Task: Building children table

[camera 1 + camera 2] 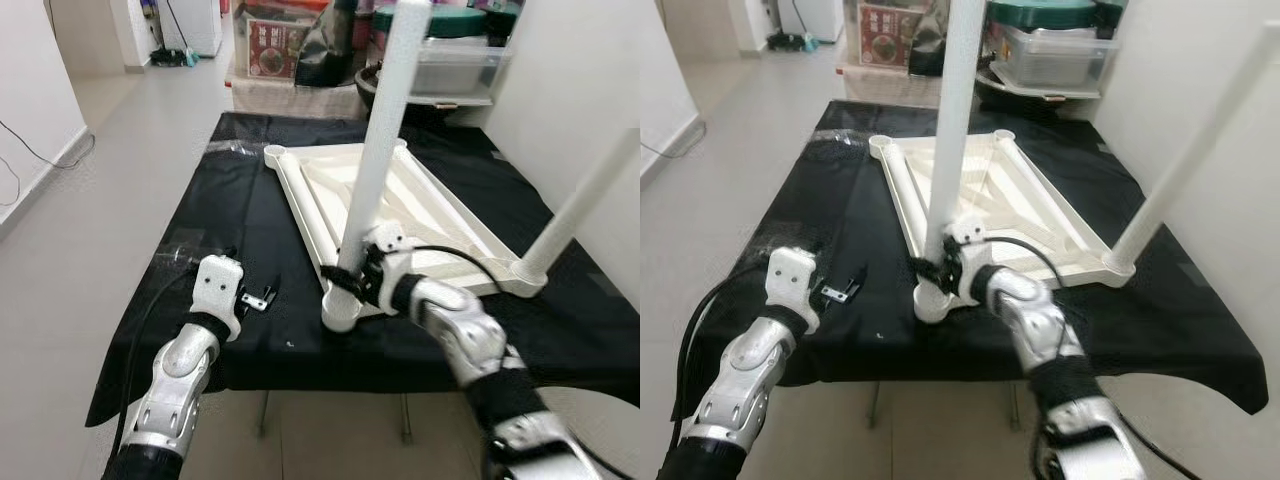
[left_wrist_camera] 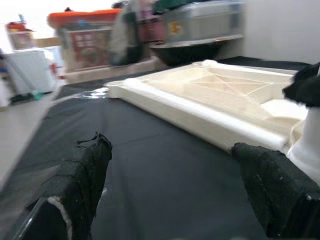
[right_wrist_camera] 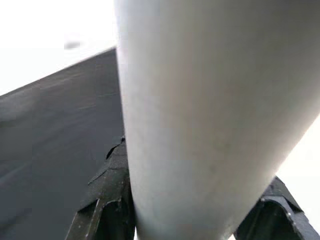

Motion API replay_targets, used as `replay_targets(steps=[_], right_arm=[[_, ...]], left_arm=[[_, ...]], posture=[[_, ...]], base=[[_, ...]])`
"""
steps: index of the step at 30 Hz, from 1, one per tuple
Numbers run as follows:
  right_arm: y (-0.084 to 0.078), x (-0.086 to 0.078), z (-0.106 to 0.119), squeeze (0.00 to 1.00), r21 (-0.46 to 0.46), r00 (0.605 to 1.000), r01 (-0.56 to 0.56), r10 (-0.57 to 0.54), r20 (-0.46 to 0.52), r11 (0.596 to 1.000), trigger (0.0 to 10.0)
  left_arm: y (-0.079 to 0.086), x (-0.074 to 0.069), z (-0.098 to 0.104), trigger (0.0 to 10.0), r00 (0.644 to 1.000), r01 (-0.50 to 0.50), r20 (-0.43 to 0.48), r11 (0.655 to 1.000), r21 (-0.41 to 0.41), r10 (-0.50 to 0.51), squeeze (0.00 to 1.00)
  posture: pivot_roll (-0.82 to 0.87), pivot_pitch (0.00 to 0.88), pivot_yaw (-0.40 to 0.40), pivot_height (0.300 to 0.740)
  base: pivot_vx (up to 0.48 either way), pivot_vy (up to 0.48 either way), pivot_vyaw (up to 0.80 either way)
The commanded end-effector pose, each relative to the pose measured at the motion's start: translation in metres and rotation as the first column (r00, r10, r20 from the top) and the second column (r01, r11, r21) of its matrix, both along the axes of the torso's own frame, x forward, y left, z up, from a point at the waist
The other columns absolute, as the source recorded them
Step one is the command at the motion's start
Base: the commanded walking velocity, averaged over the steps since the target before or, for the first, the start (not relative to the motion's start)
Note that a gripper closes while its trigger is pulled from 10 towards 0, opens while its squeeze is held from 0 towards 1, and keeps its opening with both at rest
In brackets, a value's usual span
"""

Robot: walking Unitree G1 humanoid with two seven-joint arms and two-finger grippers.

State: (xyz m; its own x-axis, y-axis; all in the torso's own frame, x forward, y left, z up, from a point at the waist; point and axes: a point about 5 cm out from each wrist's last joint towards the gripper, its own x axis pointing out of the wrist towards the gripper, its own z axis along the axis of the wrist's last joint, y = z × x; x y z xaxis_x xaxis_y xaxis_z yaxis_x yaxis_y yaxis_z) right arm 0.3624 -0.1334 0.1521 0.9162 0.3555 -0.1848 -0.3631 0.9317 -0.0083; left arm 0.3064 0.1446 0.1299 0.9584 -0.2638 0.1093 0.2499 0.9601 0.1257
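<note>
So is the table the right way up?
No, upside down: the tabletop lies flat on the black cloth, and its legs point upward.

Black-covered table (image 1: 250,210): open cloth on robot's left half, w/ left end effector (image 1: 262,296) spread open over bare cloth near front edge. Upturned white tabletop (image 1: 400,205) fills centre & right. Two upright white legs block passage: near-corner leg (image 1: 375,160), clamped by right end effector (image 1: 352,275); right-corner leg (image 1: 580,205) beside the wall. Storage bins (image 1: 455,50) crowd the far edge.
</note>
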Motion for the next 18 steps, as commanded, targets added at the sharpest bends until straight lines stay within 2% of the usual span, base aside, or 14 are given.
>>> replay_targets(steps=[1, 2, 3, 4, 5, 6, 7, 8, 9, 10, 11, 16, 17, 18], right_arm=[[-0.034, 0.0, -0.018, 0.0, -0.047, 0.952, 0.291, -0.294, -0.083, 0.955, 0.0], [-0.034, 0.0, -0.018, 0.0, -0.047, 0.952, 0.291, -0.294, -0.083, 0.955, 0.0], [-0.036, -0.002, -0.02, 0.0, -0.009, 0.897, 0.432, -0.431, -0.097, 0.902, 0.0], [-0.027, -0.006, -0.019, 0.0, 0.027, 0.856, 0.511, -0.506, -0.106, 0.859, 0.0], [-0.015, -0.01, -0.015, 0.0, 0.058, 0.844, 0.534, -0.528, -0.099, 0.843, 0.0], [-0.015, -0.01, -0.015, 0.0, 0.058, 0.844, 0.534, -0.528, -0.099, 0.843, 0.0], [0.001, -0.014, -0.009, 0.0, 0.08, 0.856, 0.517, -0.511, -0.08, 0.852, 0.0], [0.001, -0.014, -0.009, 0.0, 0.08, 0.856, 0.517, -0.511, -0.08, 0.852, 0.0], [0.024, -0.018, -0.002, 0.0, 0.101, 0.904, 0.428, -0.424, -0.061, 0.898, 10.0], [0.041, -0.024, 0.009, 0.0, 0.148, 0.947, 0.319, -0.321, -0.008, 0.936, 10.0], [0.049, -0.028, 0.018, 1.0, 0.159, 0.967, 0.244, -0.253, 0.04, 0.957, 10.0], [0.048, -0.026, 0.032, 1.0, 0.162, 0.975, 0.171, -0.191, 0.117, 0.972, 10.0], [0.042, -0.023, 0.042, 0.47, 0.161, 0.976, 0.125, -0.15, 0.16, 0.979, 10.0], [0.039, -0.021, 0.049, 0.47, 0.163, 0.975, 0.091, -0.122, 0.188, 0.982, 10.0]], left_arm=[[0.003, 0.0, -0.003, 10.0, 1.0, -0.004, -0.015, 1.0, 0.008, 0.004, 0.0], [0.003, 0.0, -0.003, 10.0, 1.0, -0.004, -0.015, 1.0, 0.008, 0.004, 0.0], [0.003, 0.001, -0.004, 10.0, 1.0, -0.004, -0.018, 1.0, 0.008, 0.004, 0.0], [0.0, 0.002, -0.005, 10.0, 1.0, 0.004, -0.019, 1.0, 0.007, -0.003, 0.0], [-0.004, 0.002, -0.004, 10.0, 1.0, 0.014, -0.018, 1.0, 0.005, -0.014, 0.0], [-0.004, 0.002, -0.004, 10.0, 1.0, 0.014, -0.018, 1.0, 0.005, -0.014, 0.0], [-0.007, 0.002, -0.003, 10.0, 1.0, 0.027, -0.016, 1.0, 0.004, -0.027, 0.0], [-0.007, 0.002, -0.003, 10.0, 1.0, 0.027, -0.016, 1.0, 0.004, -0.027, 0.0], [-0.009, 0.002, -0.002, 10.0, 0.999, 0.04, -0.013, 0.999, 0.007, -0.04, 0.0], [-0.009, 0.003, -0.002, 10.0, 0.999, 0.047, -0.014, 0.999, 0.014, -0.046, 0.0], [-0.007, 0.004, -0.002, 10.0, 0.999, 0.048, -0.016, 0.999, 0.021, -0.047, 0.0], [-0.003, 0.007, 0.0, 10.0, 0.999, 0.043, -0.013, 0.999, 0.028, -0.042, 0.0], [-0.001, 0.009, 0.001, 10.0, 0.999, 0.035, -0.006, 0.999, 0.027, -0.034, 0.0], [0.0, 0.01, 0.002, 10.0, 1.0, 0.029, -0.001, 0.999, 0.026, -0.029, 0.0]], posture=[[0.14, 0.0, -0.107, 0.74], [0.14, 0.0, -0.107, 0.74], [0.12, 0.0, -0.093, 0.74], [0.12, 0.0, -0.085, 0.74], [0.12, 0.0, -0.072, 0.74], [0.12, 0.0, -0.072, 0.74], [0.12, 0.0, -0.07, 0.74], [0.12, 0.0, -0.07, 0.74], [0.13, 0.0, -0.063, 0.74], [0.12, 0.0, -0.057, 0.74], [0.12, 0.0, -0.057, 0.74], [0.11, 0.0, -0.067, 0.74], [0.11, 0.0, -0.077, 0.74], [0.11, 0.0, -0.077, 0.74]], base=[[0.0, 0.0, 0.0], [0.0, 0.0, 0.0], [0.0, 0.0, 0.0], [0.0, 0.0, 0.0], [0.0, 0.0, 0.0], [0.0, 0.0, 0.0], [0.0, 0.0, 0.0], [0.0, 0.0, 0.0], [0.0, 0.0, 0.0], [0.0, 0.0, 0.0], [0.0, 0.0, 0.0], [0.0, 0.0, 0.0], [0.0, 0.0, 0.0], [0.0, 0.0, 0.0]])
